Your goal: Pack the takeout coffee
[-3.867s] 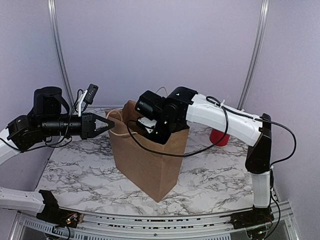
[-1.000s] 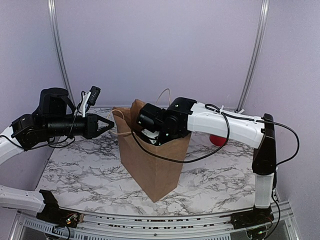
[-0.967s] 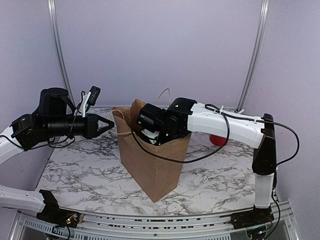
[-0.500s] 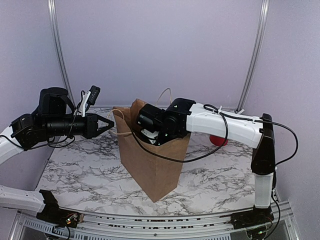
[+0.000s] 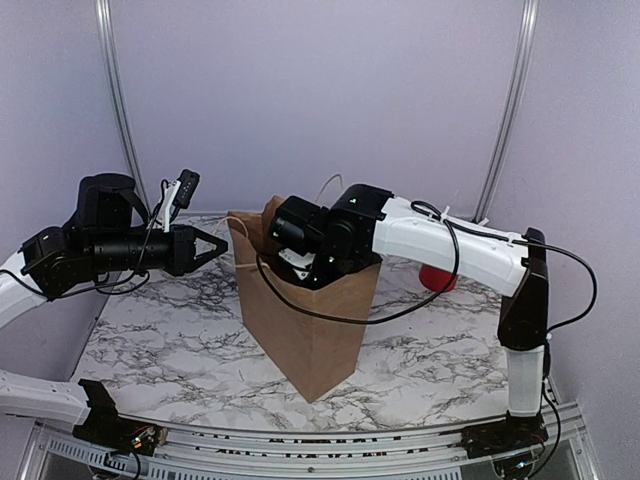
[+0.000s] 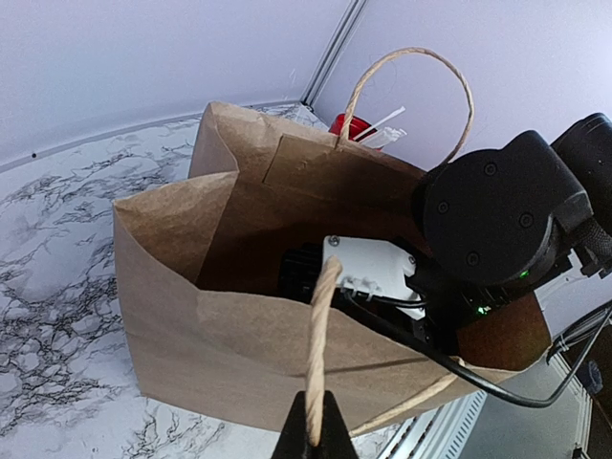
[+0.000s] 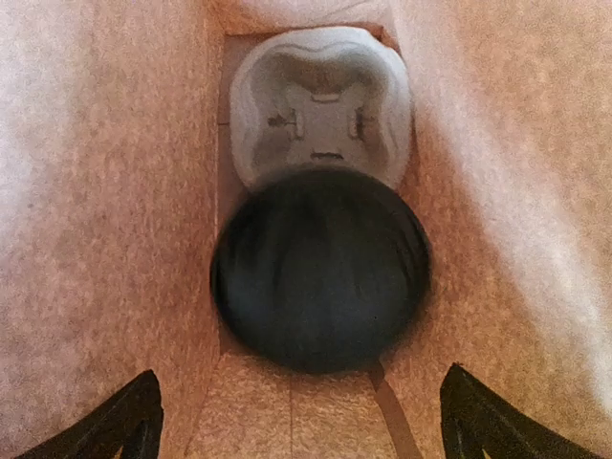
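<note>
In the right wrist view the takeout coffee's round black lid [image 7: 320, 268] shows from above, deep inside the brown paper bag [image 5: 305, 325]. It stands against a pale pulp cup carrier [image 7: 320, 105] with an empty slot. My right gripper [image 7: 300, 371] is open above the cup and apart from it, one finger on each side. In the top view its fingers are hidden inside the bag. My left gripper [image 5: 215, 245] is shut on the bag's near twine handle [image 6: 320, 325] and holds it in a slack loop.
A red cup with white sticks [image 6: 361, 128] stands behind the bag; it also shows past the right arm [image 5: 438, 277]. The bag's far handle [image 6: 411, 67] stands upright. The right arm's black cable [image 6: 449, 368] drapes over the bag's rim.
The right wrist has risen a little out of the bag in the last half second. Over four seconds the bag and left gripper shifted slightly right. The left gripper keeps the handle.
</note>
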